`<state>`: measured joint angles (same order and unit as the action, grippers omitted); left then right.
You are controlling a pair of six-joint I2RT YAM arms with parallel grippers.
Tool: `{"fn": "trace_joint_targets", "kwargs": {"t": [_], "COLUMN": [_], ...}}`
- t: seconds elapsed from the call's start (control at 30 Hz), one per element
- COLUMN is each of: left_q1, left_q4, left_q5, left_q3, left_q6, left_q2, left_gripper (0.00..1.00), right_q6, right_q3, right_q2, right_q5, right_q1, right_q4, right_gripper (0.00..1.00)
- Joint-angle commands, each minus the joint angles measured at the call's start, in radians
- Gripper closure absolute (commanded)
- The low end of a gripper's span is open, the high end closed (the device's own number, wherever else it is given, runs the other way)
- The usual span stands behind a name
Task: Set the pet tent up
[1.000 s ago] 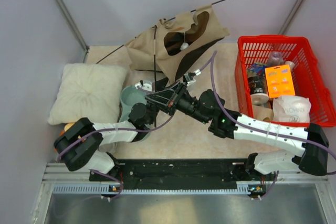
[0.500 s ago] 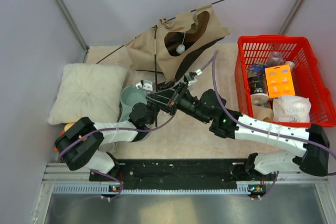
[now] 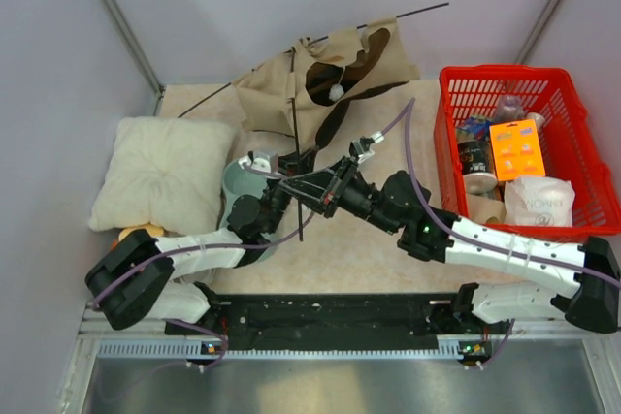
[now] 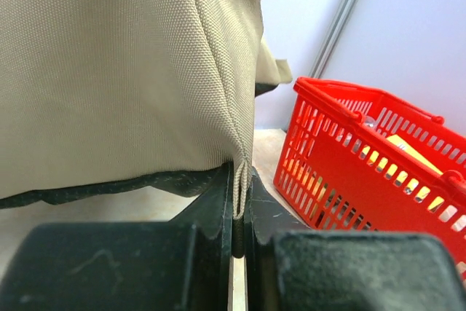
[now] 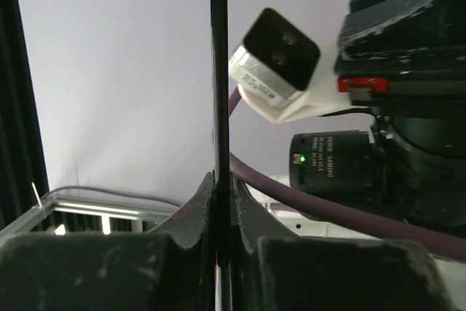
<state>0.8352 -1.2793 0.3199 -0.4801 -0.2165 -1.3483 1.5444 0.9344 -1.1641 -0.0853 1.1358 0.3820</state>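
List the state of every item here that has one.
pet tent: half-raised, fabric sagging.
black pole: clamped between the right gripper's fingers.
left gripper: shut on the pet tent's fabric edge.
right gripper: shut on the black pole.
red basket: upright, filled.
pillow: lying flat.

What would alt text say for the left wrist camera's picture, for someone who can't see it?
The left gripper is shut on a seam of the pet tent, whose tan fabric fills the upper left of the picture. A red basket stands at the right.
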Motion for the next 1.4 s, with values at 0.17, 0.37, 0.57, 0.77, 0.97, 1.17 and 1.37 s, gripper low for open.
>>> {"fn": "trace_joint_targets", "kwargs": {"t": [0.17,0.37,0.57,0.77,0.97,1.17,1.37], "left_q1": [0.002,0.001,-0.002,-0.005,-0.005,-0.005,-0.004], "left_q4": [0.029,0.308,0.487,0.616,0.766,1.076,1.259], "left_q5": [-0.117,-0.251,-0.286,-0.315,-0.366,-0.415,-0.450], "left_q3": [0.044,0.032,0.043,0.057,0.035,-0.089,-0.135], "left_q6": [0.054,0.118,0.149,0.141,0.050,-0.173,-0.329], "left_q2": [0.191,0.317,0.472,0.572,0.658,0.709,0.756], "left_gripper": [1.00,1.00,1.00,1.00,1.00,1.00,1.00], "right_q6": [-0.082,-0.156,-0.257,-0.340,-0.463,-0.641,-0.681], "right_q3": [-0.045,-0.051,-0.075,-0.089,-0.048,0.027,0.066], "right_q2": [0.063,0.076,0.078,0.069,0.061,-0.006,-0.104], "right_q5": [-0.077,-0.067,-0.059,-0.022,-0.073,-0.165,-0.200], "right_q1": [-0.030,-0.030,-0.030,-0.030,-0.031,-0.028,-0.030], "right_q4": [0.029,0.118,0.277,0.423,0.356,0.330,0.391], "right_gripper": [1.00,1.00,1.00,1.00,1.00,1.00,1.00]}}
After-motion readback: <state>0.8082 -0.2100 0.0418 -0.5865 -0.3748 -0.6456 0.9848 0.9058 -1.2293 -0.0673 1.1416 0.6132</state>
